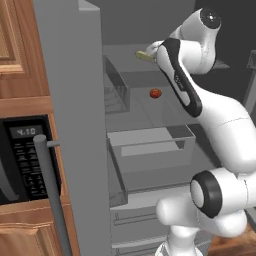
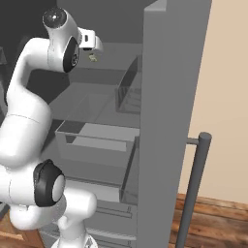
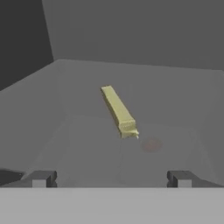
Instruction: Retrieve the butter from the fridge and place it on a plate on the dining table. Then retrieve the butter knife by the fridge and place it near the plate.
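Observation:
The fridge (image 1: 75, 100) stands with its doors open, and my arm reaches into its upper part. The butter (image 3: 119, 111), a pale-yellow stick, lies on a glass shelf ahead of my gripper (image 3: 111, 179) with its length pointing away from me. The two fingertips (image 3: 41, 179) stand wide apart with nothing between them, short of the stick and not touching it. From the base, the butter (image 1: 145, 56) peeks out beside my wrist, and it shows as a small yellow spot (image 2: 93, 58) just under my hand.
A small round red item (image 1: 155, 93) sits on the shelf below the butter. An open clear drawer (image 1: 150, 145) juts out lower down. Door bins (image 2: 128, 92) line the open fridge door (image 2: 169, 97). A black microwave (image 1: 25, 155) is set in the wooden cabinets at left.

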Robot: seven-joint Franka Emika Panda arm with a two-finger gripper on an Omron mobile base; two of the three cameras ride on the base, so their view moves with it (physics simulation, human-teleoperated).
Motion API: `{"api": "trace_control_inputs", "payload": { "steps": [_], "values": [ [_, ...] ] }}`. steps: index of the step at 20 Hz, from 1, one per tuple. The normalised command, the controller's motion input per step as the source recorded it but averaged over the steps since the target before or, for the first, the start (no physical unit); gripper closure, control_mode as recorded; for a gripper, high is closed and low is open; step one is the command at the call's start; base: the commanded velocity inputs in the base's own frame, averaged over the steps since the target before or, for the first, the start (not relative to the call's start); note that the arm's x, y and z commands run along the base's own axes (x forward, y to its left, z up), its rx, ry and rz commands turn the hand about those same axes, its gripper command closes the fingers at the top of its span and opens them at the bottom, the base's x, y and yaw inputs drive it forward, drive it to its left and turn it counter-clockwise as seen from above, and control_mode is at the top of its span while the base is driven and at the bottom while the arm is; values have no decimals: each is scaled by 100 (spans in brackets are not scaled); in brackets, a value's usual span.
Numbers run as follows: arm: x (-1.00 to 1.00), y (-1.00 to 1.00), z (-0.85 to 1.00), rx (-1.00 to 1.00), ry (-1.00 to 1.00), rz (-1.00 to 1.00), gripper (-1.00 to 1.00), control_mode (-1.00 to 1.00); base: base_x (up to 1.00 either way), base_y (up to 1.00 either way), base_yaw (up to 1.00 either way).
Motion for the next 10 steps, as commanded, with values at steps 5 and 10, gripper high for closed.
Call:
{"api": "trace_control_inputs", "payload": {
  "steps": [5, 10],
  "values": [
    [80, 5, -11, 0, 7, 0, -100, -100, 0, 0, 0],
    [60, -1, -5, -2, 9, 5, -100, -100, 0, 0, 0]
  ]
}}
